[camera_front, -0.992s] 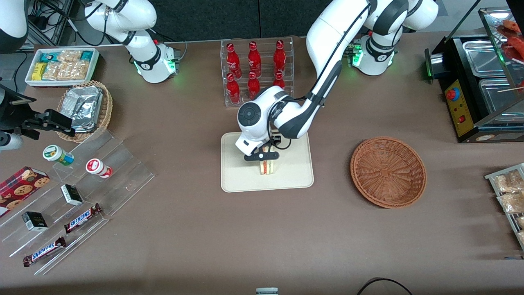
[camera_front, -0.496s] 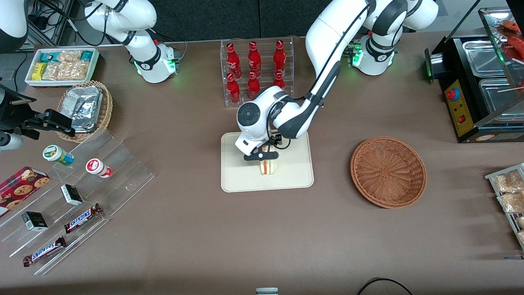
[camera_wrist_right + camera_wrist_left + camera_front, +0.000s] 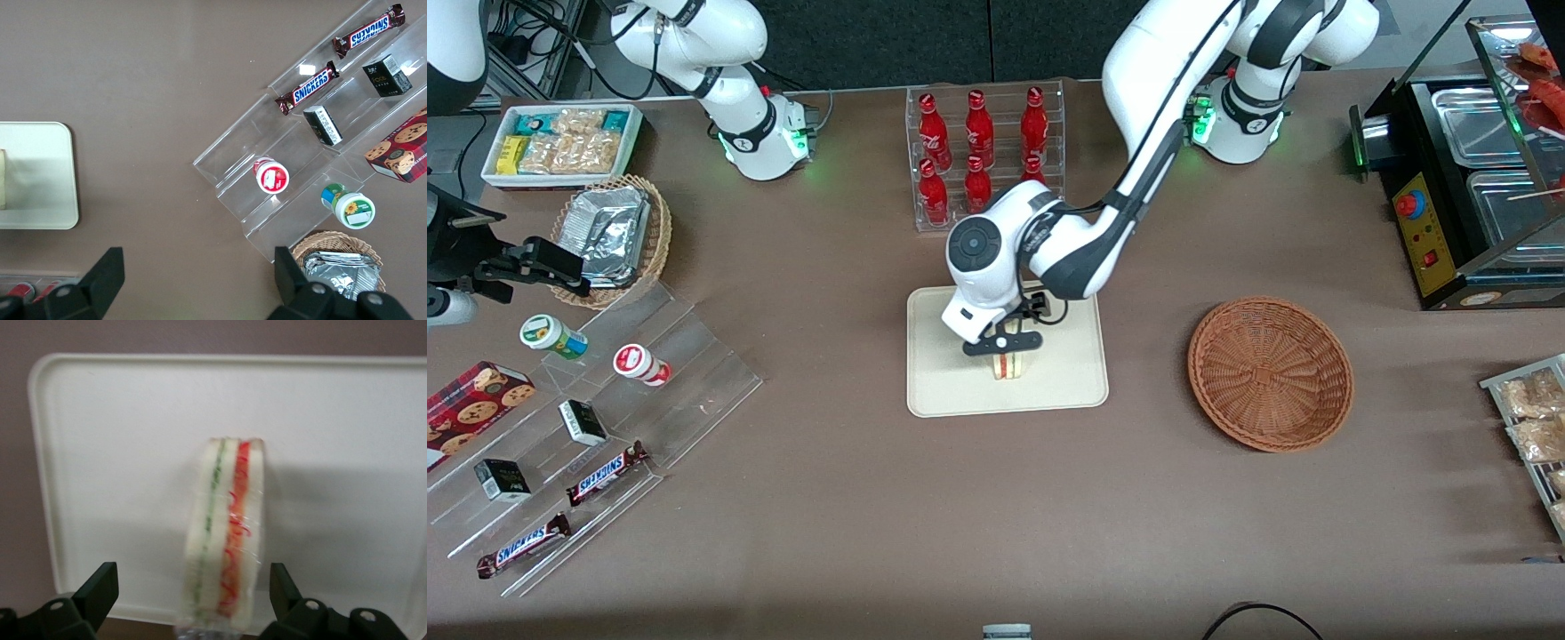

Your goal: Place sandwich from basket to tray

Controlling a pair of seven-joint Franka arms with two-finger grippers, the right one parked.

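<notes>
The sandwich [image 3: 1008,365] stands on edge on the cream tray [image 3: 951,391], with its red and green filling stripes facing up toward the wrist camera [image 3: 223,533]. The tool [image 3: 1002,343] hangs directly above the sandwich, over the middle of the tray [image 3: 120,453]. Its two fingers [image 3: 100,587] are spread wide, one on each side of the bread with a clear gap to it, so the tool has hold of nothing. The reddish-brown basket [image 3: 1270,373] sits on the brown tabletop [image 3: 996,498] toward the working arm's end, well apart from the tray, with no food in it. A clear rack of red bottles [image 3: 980,147] stands farther from the front camera than the tray.
</notes>
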